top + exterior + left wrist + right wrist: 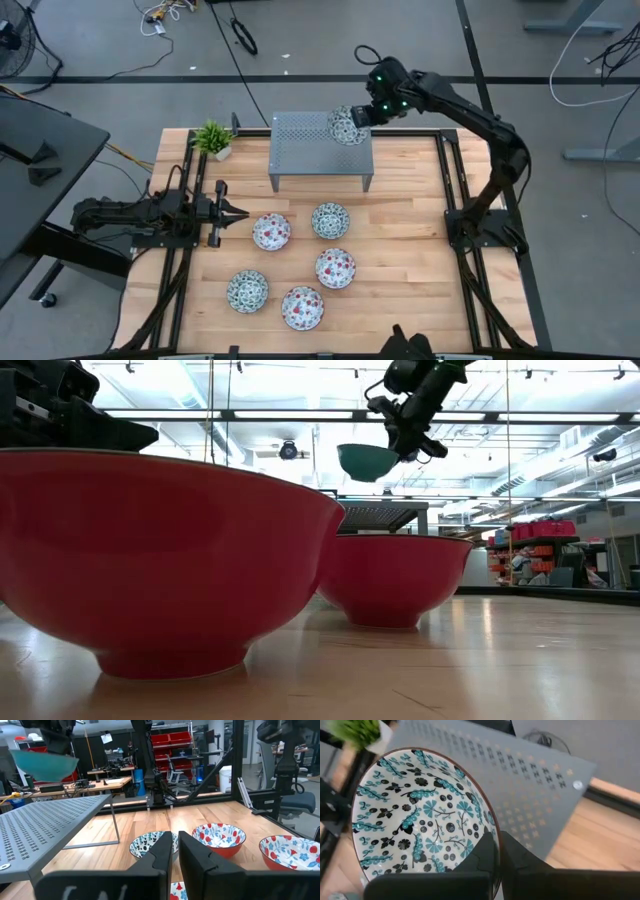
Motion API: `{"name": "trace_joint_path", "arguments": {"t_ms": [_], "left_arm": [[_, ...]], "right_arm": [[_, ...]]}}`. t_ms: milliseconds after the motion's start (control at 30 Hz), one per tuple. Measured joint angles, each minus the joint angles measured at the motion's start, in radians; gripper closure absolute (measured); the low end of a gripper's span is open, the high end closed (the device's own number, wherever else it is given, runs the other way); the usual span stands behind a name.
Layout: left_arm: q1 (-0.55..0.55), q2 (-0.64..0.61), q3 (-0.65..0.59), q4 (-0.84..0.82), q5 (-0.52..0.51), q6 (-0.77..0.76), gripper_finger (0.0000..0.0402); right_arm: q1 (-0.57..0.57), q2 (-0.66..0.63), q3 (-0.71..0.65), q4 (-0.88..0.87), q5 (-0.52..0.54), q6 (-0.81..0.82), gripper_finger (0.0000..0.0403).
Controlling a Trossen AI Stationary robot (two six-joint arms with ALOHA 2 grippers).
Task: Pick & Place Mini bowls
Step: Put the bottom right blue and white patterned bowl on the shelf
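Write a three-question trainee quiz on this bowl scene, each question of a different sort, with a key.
1. True or false: the right end effector holds a green-teal bowl in the air above the grey perforated stand.
2. How many bowls sit on the wooden table in the high view? A) three B) five C) six
3. Fill in: the small green plant stands near the stand's ____ end in the high view.

Key: 1 true; 2 B; 3 left. The left end effector waits well above the table by the nearest reddish-pink bowl.
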Motion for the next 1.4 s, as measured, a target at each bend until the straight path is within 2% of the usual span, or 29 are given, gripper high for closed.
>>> {"name": "trace_joint_path", "arguments": {"t_ms": [567, 1000, 1167, 1400], "left_arm": [[0.0, 0.0, 0.0, 0.0, 0.0, 0.0, 0.0365], [0.0, 0.0, 0.0, 0.0, 0.0, 0.0, 0.0365], [0.0, 0.0, 0.0, 0.0, 0.0, 0.001, 0.0365], [0.0, 0.0, 0.0, 0.0, 0.0, 0.0, 0.0365]], "right_arm": [[-0.046, 0.095, 0.0, -0.038, -0.061, -0.026, 0.0399], [-0.072, 0.099, 0.0, -0.038, -0.064, -0.036, 0.0399], [-0.082, 0.099, 0.0, -0.026, -0.116, -0.029, 0.0399], [-0.082, 0.099, 0.0, -0.023, -0.132, -0.027, 0.0399]]}}
